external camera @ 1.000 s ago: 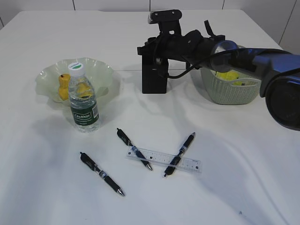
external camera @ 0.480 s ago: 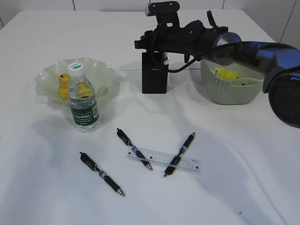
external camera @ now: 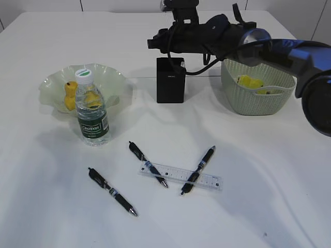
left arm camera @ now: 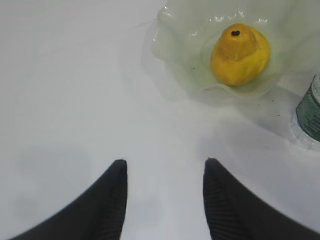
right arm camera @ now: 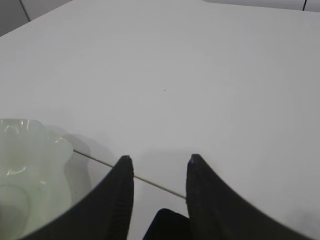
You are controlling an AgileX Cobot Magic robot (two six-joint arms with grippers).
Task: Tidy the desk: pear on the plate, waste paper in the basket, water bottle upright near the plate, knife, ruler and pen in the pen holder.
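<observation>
The yellow pear [left arm camera: 239,55] lies in the pale green plate [external camera: 111,77], and the water bottle [external camera: 92,114] stands upright just in front of it. The waste paper [external camera: 250,81] sits inside the basket [external camera: 253,101]. Three pens [external camera: 148,164] and the clear ruler [external camera: 207,181] lie on the desk [external camera: 258,170] near the front; two pens cross the ruler. My right gripper [external camera: 154,44] hovers open and empty above the black pen holder [external camera: 169,80]. In the left wrist view, my left gripper [left arm camera: 165,162] is open over bare desk, short of the plate [left arm camera: 175,55]. The knife is in the pen holder.
In the right wrist view the open gripper [right arm camera: 160,159] looks over the desk seam [right arm camera: 150,181], with the pen holder's top [right arm camera: 167,226] below and the plate [right arm camera: 25,165] at left. The bottle [left arm camera: 310,112] shows at the left wrist view's right edge.
My right arm has lifted from the pen holder's mouth and now hangs higher above it. The pens, ruler, bottle and pear have not moved.
</observation>
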